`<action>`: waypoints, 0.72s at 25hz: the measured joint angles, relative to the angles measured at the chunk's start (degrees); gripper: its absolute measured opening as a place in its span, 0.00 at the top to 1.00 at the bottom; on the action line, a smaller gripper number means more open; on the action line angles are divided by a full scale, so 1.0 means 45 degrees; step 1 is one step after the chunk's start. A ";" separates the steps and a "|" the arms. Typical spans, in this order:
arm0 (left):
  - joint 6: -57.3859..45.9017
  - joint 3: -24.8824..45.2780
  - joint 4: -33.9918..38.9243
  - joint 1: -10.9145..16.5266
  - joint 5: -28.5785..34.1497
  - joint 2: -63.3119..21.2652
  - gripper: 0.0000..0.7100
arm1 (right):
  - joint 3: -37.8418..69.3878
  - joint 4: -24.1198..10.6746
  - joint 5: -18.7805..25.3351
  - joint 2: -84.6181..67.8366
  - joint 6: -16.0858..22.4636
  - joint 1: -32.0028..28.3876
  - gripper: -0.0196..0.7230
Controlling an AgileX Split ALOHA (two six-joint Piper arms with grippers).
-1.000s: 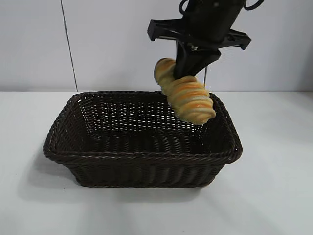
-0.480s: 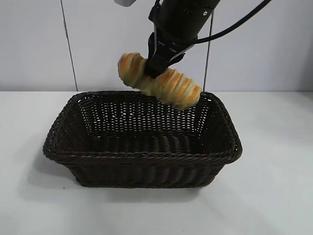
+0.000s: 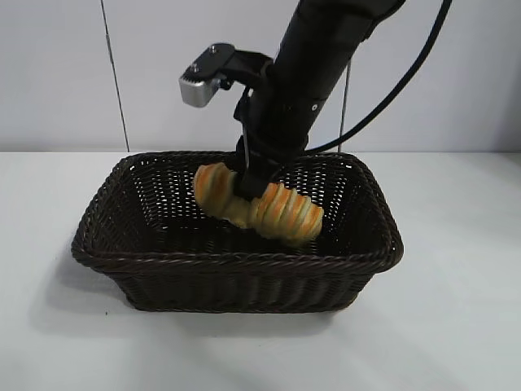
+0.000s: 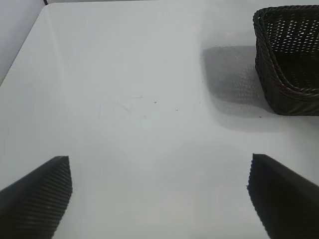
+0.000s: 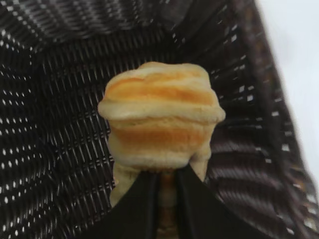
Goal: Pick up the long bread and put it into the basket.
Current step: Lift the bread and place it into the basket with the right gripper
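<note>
In the exterior view we see a dark brown woven wicker basket [image 3: 236, 244] standing on a white worktop [image 3: 456, 326] in front of a pale wall. The right arm reaches down from above into the basket. Its right gripper [image 3: 254, 186] is pinching the long bread [image 3: 259, 205], a golden-yellow loaf with orange-brown ridges. The loaf hangs tilted inside the basket, below the braided rim, with its higher end toward the left side of this view. We cannot tell whether it touches the basket floor.

In the left wrist view we see the left gripper [image 4: 159, 194] hanging over bare worktop, its two dark fingers [image 4: 37, 196] spread wide with nothing between them. One corner of the basket [image 4: 289, 59] shows farther off, well apart from this gripper.

In the right wrist view we look along the loaf end on. The right gripper's two dark fingers [image 5: 139, 209] press against the long bread [image 5: 160, 119], and dark wicker weave fills the view around it.
</note>
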 joint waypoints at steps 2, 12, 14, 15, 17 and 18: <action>0.0000 0.0000 0.0000 0.0000 0.0000 0.0000 0.02 | 0.0000 0.0075 -0.0030 0.0000 0.0000 0.0000 0.86; 0.0000 0.0000 0.0000 0.0000 0.0000 0.0000 0.02 | -0.0260 0.0524 0.0445 -0.0478 -0.0237 0.0000 0.11; 0.0000 0.0000 0.0000 0.0000 0.0000 0.0000 0.02 | -0.0664 0.0533 0.0541 -0.0772 -0.0145 0.0000 0.10; 0.0000 0.0000 0.0010 0.0000 0.0000 0.0000 0.02 | -0.0894 0.0545 0.0601 -0.0937 0.0096 0.0000 0.09; 0.0000 0.0000 0.0010 0.0000 0.0000 0.0000 0.02 | -0.1633 0.0544 0.0995 -0.1147 0.1114 0.0000 0.10; 0.0000 0.0000 0.0010 0.0000 0.0012 0.0000 0.02 | -0.2077 0.0497 0.1224 -0.1179 0.1954 0.0000 0.10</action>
